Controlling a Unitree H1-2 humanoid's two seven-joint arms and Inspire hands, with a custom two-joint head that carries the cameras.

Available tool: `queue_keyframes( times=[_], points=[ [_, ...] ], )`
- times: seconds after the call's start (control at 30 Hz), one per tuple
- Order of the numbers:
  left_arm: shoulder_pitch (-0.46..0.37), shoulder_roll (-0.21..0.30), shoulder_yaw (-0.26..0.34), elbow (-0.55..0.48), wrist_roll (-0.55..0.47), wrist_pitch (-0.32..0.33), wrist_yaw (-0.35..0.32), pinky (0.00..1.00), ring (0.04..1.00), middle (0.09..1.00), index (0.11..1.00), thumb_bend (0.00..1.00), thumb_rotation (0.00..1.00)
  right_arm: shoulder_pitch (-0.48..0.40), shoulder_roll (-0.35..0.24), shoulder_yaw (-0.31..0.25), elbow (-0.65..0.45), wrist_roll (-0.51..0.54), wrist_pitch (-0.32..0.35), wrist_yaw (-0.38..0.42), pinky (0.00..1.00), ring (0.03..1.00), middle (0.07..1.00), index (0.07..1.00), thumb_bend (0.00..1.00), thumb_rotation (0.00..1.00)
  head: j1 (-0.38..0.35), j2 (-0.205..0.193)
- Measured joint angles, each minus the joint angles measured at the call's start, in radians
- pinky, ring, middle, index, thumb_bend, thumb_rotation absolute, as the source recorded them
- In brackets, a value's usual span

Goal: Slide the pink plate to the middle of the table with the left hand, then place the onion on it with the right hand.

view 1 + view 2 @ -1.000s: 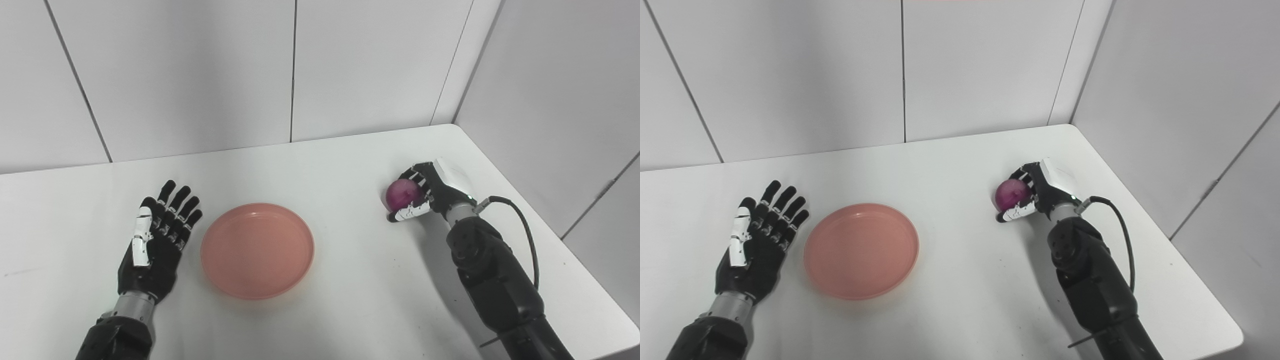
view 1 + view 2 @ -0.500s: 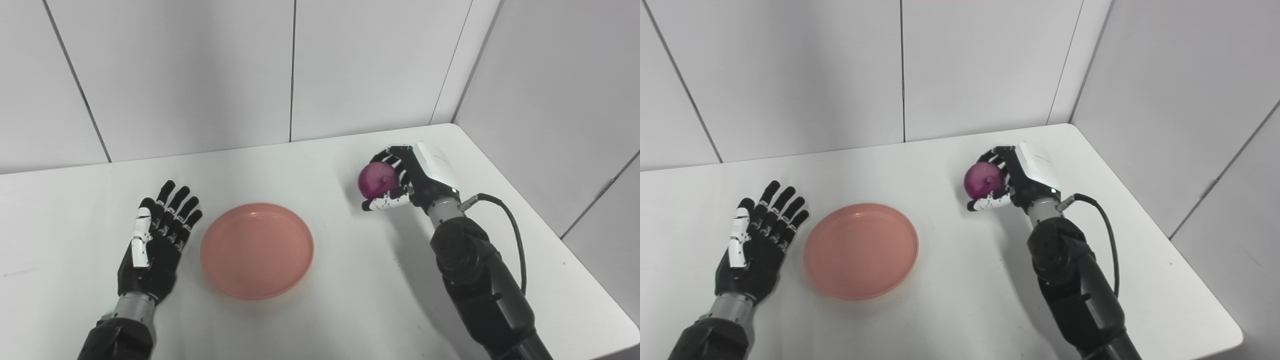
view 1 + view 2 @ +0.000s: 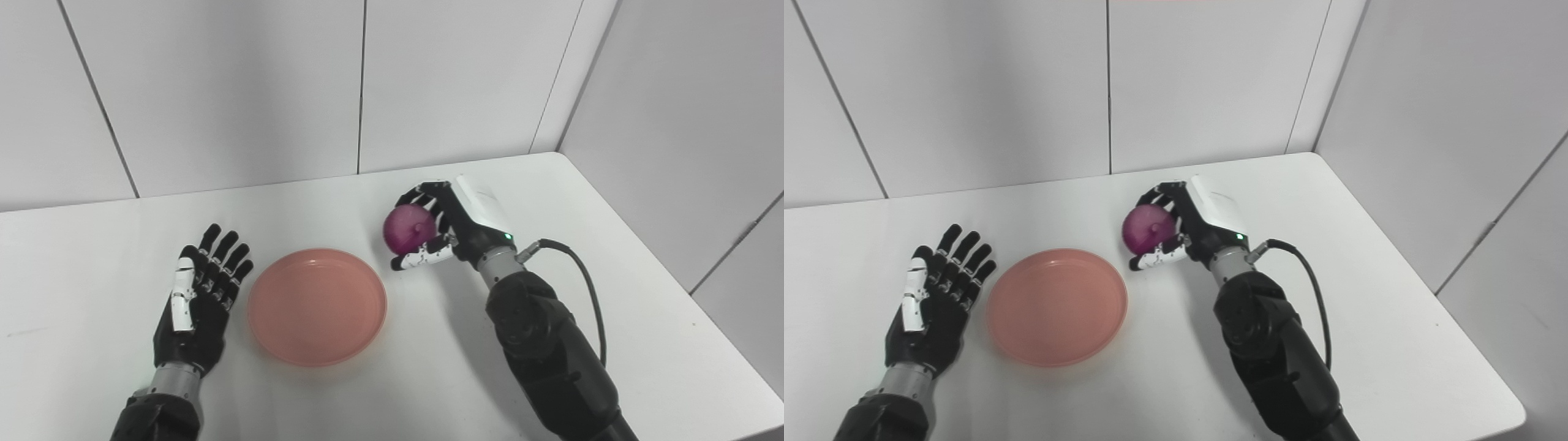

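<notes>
A round pink plate (image 3: 316, 305) lies flat near the middle of the white table (image 3: 392, 202), with nothing on it. A purple onion (image 3: 409, 229) is held off the table, just right of and beyond the plate's far right rim. My right hand (image 3: 453, 223) is shut on the onion, fingers curled over it and thumb under it. My left hand (image 3: 202, 295) lies open, palm up and fingers spread, just left of the plate and not touching it.
White wall panels stand behind the table and along its right side. The table's right edge (image 3: 1402, 257) runs diagonally toward the near right corner. A black cable (image 3: 582, 275) loops off my right wrist.
My right hand has carried the onion up off the table and leftward, from the right side to just beside the plate. The plate has stayed put. My left hand has barely shifted.
</notes>
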Motion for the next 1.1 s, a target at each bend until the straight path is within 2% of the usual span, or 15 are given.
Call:
queue_keyframes(
  times=[0.13,0.27,0.3,0.37,0.6,0.67,0.83,0.93,1.1],
  points=[
    [0.004,-0.008,-0.009,-0.008,0.003,0.000,0.014,0.95,0.952,0.963,0.956,0.45,1.00,-0.015,0.038,0.036,0.012,0.005,-0.016,-0.002,0.28,0.361,0.465,0.487,0.52,0.13,0.066,0.018],
    [0.016,-0.032,-0.020,-0.028,0.018,0.001,0.031,0.95,0.950,0.961,0.956,0.45,1.00,-0.018,0.073,0.079,0.029,0.003,-0.020,-0.001,0.30,0.388,0.484,0.487,0.52,0.13,0.103,0.031],
    [0.019,-0.036,-0.025,-0.034,0.022,0.005,0.039,0.95,0.950,0.962,0.955,0.45,1.00,-0.021,0.078,0.086,0.037,0.000,-0.021,-0.001,0.28,0.369,0.473,0.487,0.52,0.13,0.103,0.031],
    [0.021,-0.042,-0.029,-0.040,0.026,0.013,0.049,0.95,0.953,0.965,0.958,0.45,1.00,-0.022,0.082,0.095,0.050,-0.006,-0.022,-0.001,0.26,0.351,0.463,0.487,0.52,0.13,0.139,0.043],
    [0.025,-0.060,-0.053,-0.061,0.050,0.040,0.080,0.95,0.962,0.969,0.964,0.44,1.00,-0.022,0.095,0.121,0.108,-0.009,-0.044,-0.006,0.27,0.367,0.474,0.487,0.52,0.13,0.184,0.060],
    [0.025,-0.065,-0.055,-0.065,0.061,0.044,0.091,0.95,0.959,0.967,0.961,0.45,1.00,-0.022,0.102,0.126,0.123,-0.008,-0.047,-0.010,0.25,0.346,0.464,0.487,0.52,0.13,0.202,0.064],
    [0.027,-0.067,-0.063,-0.070,0.077,0.047,0.102,0.95,0.963,0.969,0.961,0.46,1.00,-0.020,0.103,0.147,0.163,-0.024,-0.058,-0.033,0.25,0.350,0.472,0.487,0.52,0.13,0.224,0.071],
    [0.027,-0.070,-0.066,-0.072,0.081,0.048,0.107,0.95,0.965,0.972,0.965,0.46,1.00,-0.017,0.103,0.150,0.192,-0.019,-0.074,-0.046,0.20,0.292,0.425,0.487,0.52,0.13,0.244,0.075],
    [0.028,-0.079,-0.068,-0.073,0.087,0.050,0.118,0.96,0.970,0.975,0.968,0.45,1.00,-0.005,0.101,0.164,0.218,-0.016,-0.100,-0.054,0.19,0.292,0.423,0.488,0.52,0.13,0.253,0.078]
  ],
)
